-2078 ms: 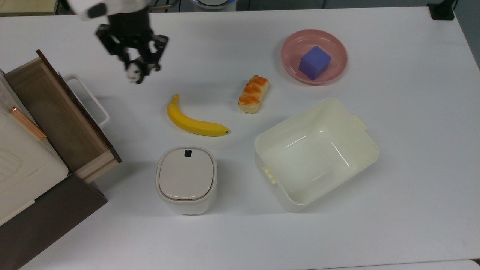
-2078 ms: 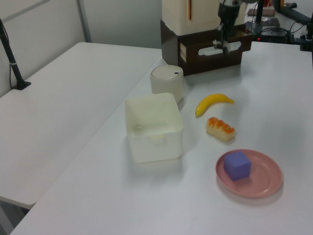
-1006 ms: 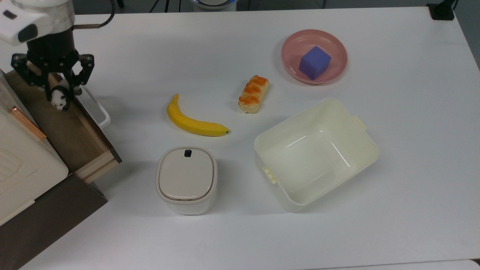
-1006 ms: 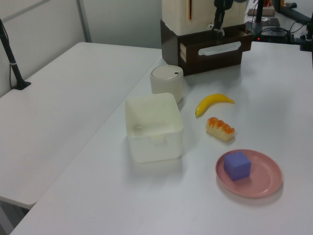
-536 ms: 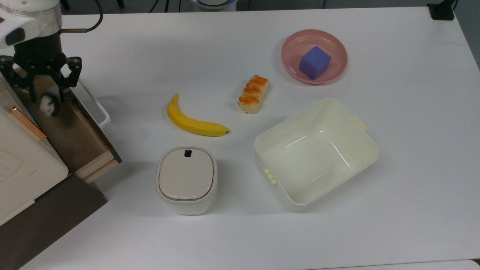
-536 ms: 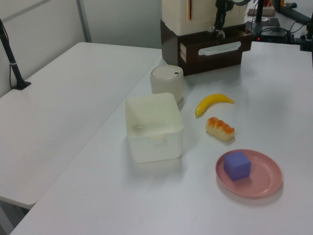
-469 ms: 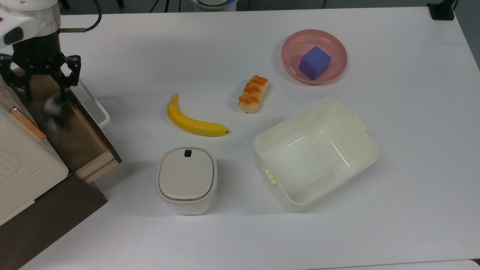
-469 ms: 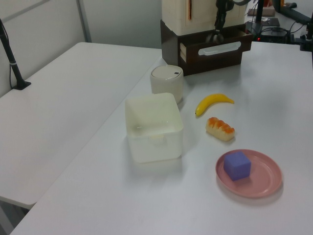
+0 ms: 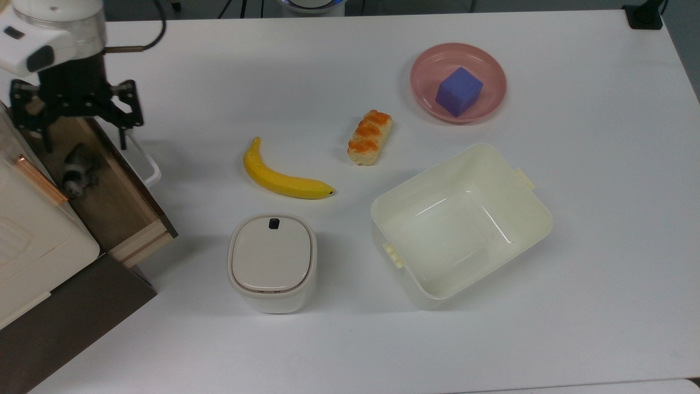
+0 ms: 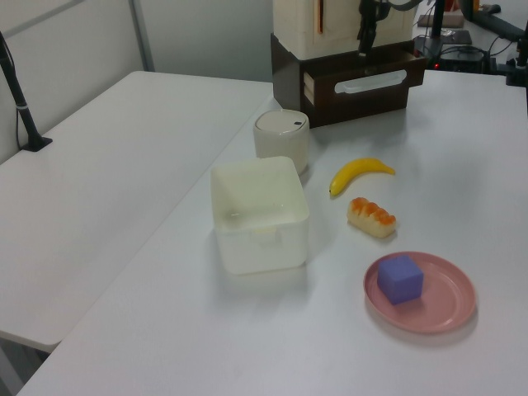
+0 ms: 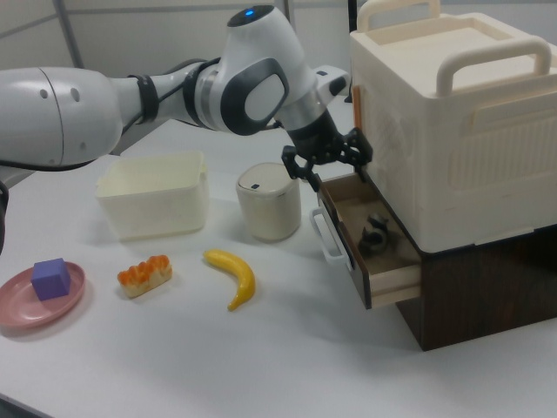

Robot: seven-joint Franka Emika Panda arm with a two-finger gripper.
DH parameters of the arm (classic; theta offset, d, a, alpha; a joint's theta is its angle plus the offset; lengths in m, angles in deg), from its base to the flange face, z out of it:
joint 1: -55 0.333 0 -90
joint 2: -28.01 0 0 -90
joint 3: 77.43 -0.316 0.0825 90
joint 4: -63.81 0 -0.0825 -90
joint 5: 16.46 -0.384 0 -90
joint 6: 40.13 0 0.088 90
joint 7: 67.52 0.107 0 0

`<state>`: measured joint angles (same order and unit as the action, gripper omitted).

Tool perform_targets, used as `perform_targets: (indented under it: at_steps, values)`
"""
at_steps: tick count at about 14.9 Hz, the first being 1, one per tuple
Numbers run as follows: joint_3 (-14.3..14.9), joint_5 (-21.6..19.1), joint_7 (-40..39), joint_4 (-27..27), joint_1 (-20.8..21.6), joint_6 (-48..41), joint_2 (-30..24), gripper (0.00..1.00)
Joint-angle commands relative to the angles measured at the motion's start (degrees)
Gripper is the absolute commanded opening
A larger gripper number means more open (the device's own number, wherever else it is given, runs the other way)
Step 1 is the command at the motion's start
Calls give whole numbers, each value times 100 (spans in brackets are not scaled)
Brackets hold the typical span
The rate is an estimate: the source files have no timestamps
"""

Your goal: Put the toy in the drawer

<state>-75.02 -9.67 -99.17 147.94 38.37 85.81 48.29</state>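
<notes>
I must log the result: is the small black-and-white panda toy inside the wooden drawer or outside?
Inside. The small black-and-white panda toy lies on the light-wood drawer's brown floor, released; the claw is open above.

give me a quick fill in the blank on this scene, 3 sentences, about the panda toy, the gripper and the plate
The small black-and-white panda toy lies inside the light-wood ____. The arm's black two-finger gripper above it is ____ and holds nothing. On the round pink plate sits a purple ____.

Missing words: drawer; open; cube
</notes>
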Motion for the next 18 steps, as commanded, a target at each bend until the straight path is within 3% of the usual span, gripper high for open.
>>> perform_targets:
  at_steps: [1,4,14,18]
  values:
    - [-336,-20,877,-2,55,-17,-95,100]
    - [-504,-20,1397,139,186,-350,-305,100]
    - [-495,-20,3023,183,1206,-2398,-841,100]
    - [-443,-38,3681,805,1522,-2531,-1473,100]
